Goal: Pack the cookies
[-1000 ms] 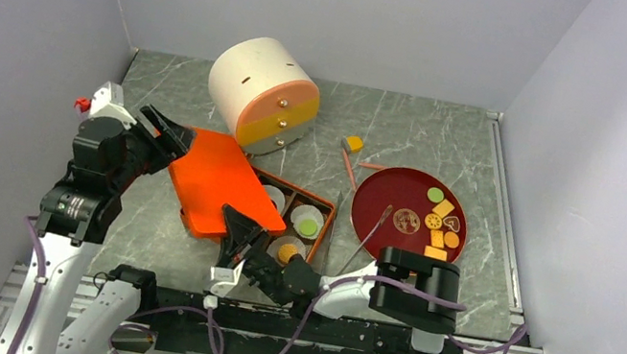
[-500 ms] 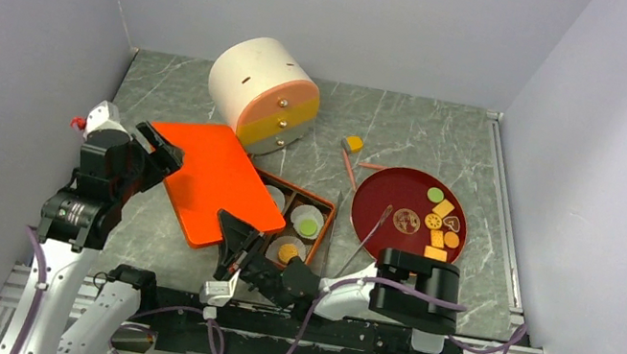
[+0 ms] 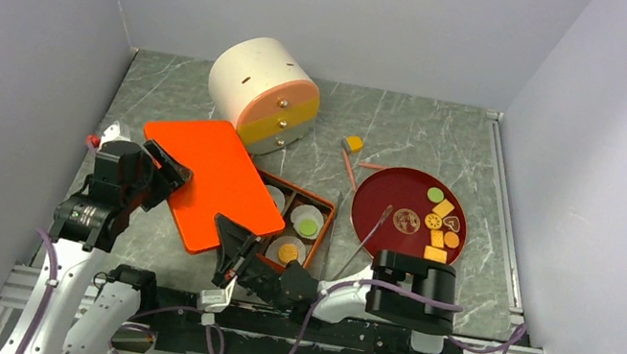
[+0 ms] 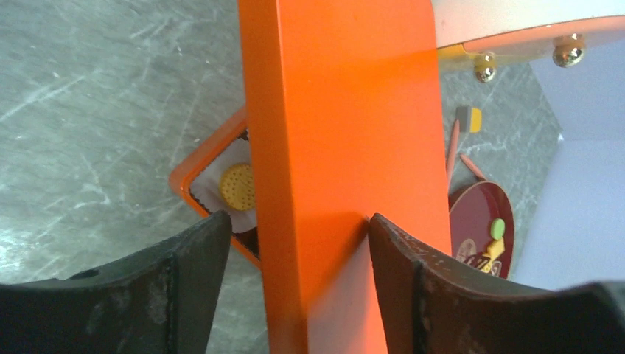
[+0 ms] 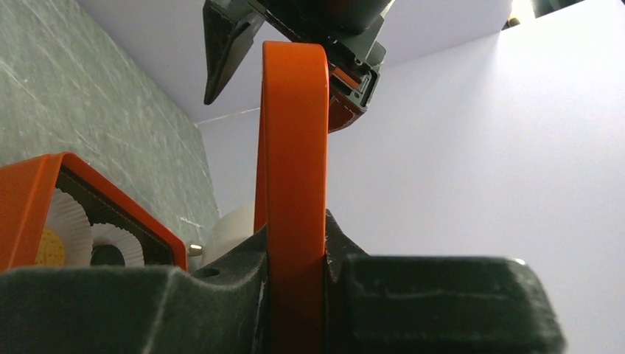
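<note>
The orange lid (image 3: pixel 212 179) is held tilted over the orange box (image 3: pixel 329 228). My right gripper (image 3: pixel 229 245) is shut on the lid's near edge, which sits tight between its fingers in the right wrist view (image 5: pixel 295 254). My left gripper (image 3: pixel 166 173) straddles the lid's left edge. In the left wrist view (image 4: pixel 295 228) one finger touches the lid (image 4: pixel 339 110) and the other stands apart. The box's paper cups hold a green cookie (image 3: pixel 309 227) and a yellow-orange cookie (image 3: pixel 287 252). Several cookies (image 3: pixel 440 224) lie on the red plate (image 3: pixel 384 194).
A round white drawer unit with pink and yellow fronts (image 3: pixel 263 95) stands at the back. Tongs (image 3: pixel 365 235) lean on the plate's left rim. A pink stick (image 3: pixel 349 170) and a small orange piece (image 3: pixel 353 143) lie behind the plate. Walls close in on both sides.
The lid has stayed over much the same part of the box. My left gripper has moved down and nearer with the lid's left edge. My right gripper has shifted slightly nearer.
</note>
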### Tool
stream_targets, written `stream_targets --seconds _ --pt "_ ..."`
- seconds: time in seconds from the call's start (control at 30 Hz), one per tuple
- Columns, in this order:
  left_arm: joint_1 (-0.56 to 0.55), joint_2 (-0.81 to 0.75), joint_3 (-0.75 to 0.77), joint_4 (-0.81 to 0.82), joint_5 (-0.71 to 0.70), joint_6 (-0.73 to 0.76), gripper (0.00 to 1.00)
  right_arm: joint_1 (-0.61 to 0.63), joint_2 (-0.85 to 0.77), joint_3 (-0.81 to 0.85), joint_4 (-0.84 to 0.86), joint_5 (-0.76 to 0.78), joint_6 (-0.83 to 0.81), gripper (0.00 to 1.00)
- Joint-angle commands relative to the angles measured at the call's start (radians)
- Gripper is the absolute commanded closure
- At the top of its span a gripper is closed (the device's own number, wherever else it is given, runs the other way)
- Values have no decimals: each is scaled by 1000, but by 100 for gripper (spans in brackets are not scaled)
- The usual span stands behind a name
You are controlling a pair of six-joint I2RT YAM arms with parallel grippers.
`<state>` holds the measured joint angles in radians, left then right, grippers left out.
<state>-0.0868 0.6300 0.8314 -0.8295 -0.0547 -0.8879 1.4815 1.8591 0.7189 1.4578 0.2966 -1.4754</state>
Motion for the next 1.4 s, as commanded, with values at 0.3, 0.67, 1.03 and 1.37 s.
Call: stream_targets --seconds 0.3,0.67,1.03,1.37 --pt "-1 -48 7 67 62 -144 87 6 22 39 361 24 -79 97" --pt "-1 -116 24 63 -3 -256 95 26 -15 15 362 70 -39 51" --pt "-2 -289 -29 187 -118 -381 95 107 -138 -106 361 249 92 9" --pt "-2 -388 -137 292 -116 -433 95 157 -408 -267 113 434 520 0"
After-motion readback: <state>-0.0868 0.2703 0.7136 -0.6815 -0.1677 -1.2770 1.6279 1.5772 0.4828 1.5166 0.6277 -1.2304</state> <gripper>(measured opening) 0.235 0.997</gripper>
